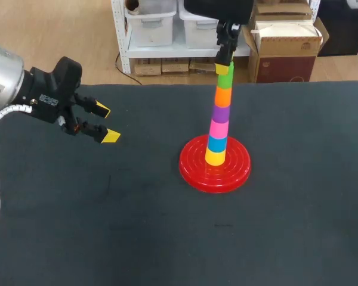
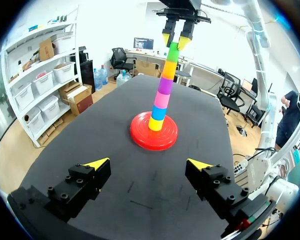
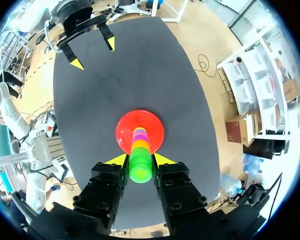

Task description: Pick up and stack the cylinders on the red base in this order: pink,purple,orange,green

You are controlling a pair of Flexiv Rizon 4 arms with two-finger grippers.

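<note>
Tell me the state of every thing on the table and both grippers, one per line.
red base: flat on the table, carrying the tower.
yellow cylinder: lowest, on the red base.
blue cylinder: on the yellow cylinder.
pink cylinder: on the blue cylinder.
purple cylinder: on the pink cylinder.
orange cylinder: on the purple cylinder.
green cylinder: topmost, on the orange cylinder, gripped.
right gripper: shut on the green cylinder.
left gripper: open, empty.
</note>
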